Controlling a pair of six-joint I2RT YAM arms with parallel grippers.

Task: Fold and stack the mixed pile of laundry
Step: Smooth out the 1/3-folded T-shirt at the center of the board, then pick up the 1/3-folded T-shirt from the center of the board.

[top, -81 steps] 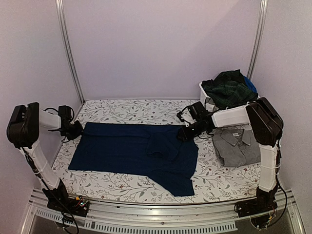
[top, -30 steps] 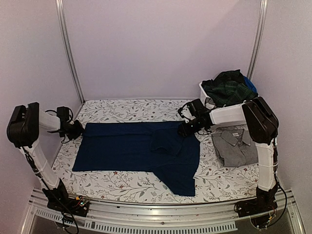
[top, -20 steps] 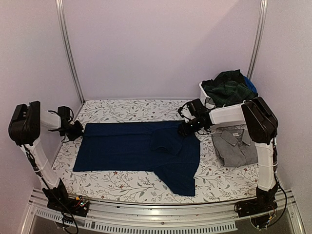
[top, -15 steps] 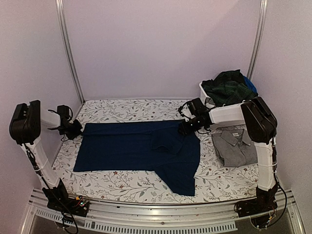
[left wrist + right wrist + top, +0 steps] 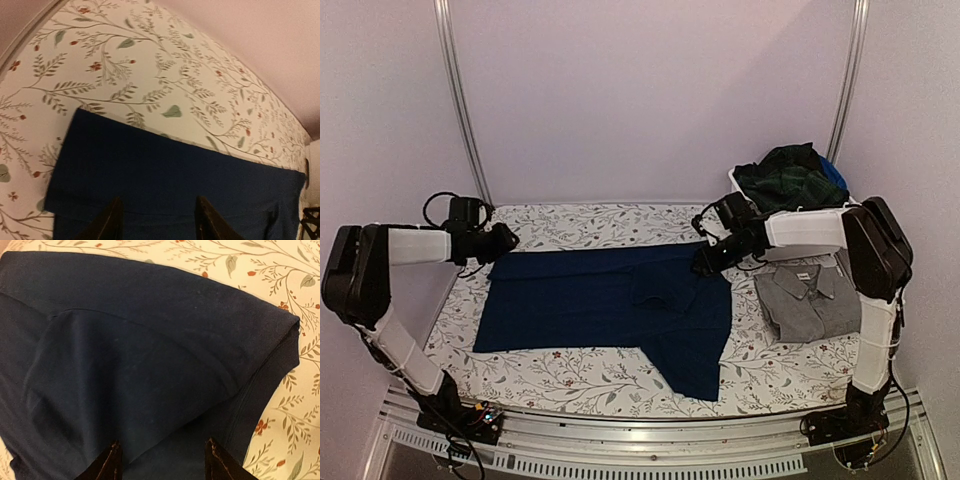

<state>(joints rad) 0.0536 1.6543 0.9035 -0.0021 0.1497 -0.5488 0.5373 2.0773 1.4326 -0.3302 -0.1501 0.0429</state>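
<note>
- The navy blue garment [image 5: 610,300] lies spread flat, its long side running left to right, with 1 flap reaching out from its right part toward the arm bases.
- A raised fold sits right of the garment's middle; the right wrist view shows this fold as a soft ridge across the cloth [image 5: 125,350].
- The floral table cloth [image 5: 590,225] lies under the navy blue garment and shows bare on all sides of it.
- The left gripper [image 5: 505,240] hangs at the garment's far left corner. In the left wrist view its 2 fingers [image 5: 111,222] stand apart over the dark cloth [image 5: 175,175] with nothing between them: the jaws are open and empty.
- The straight far hem of the garment runs just beyond those fingers, and the left corner lies flat.
- The right gripper [image 5: 705,262] hangs at the garment's far right corner. In the right wrist view its 2 fingers [image 5: 106,465] are spread above the folded right edge, holding no cloth: open as well.
- A grey collared shirt [image 5: 807,300] lies folded to the right of the navy blue garment, apart from it.
- Beyond the garment's far right corner stands a white plastic bin [image 5: 738,187], which holds a dark green plaid garment [image 5: 790,185] heaped above its rim, with a bright blue cloth [image 5: 835,175] behind it.
</note>
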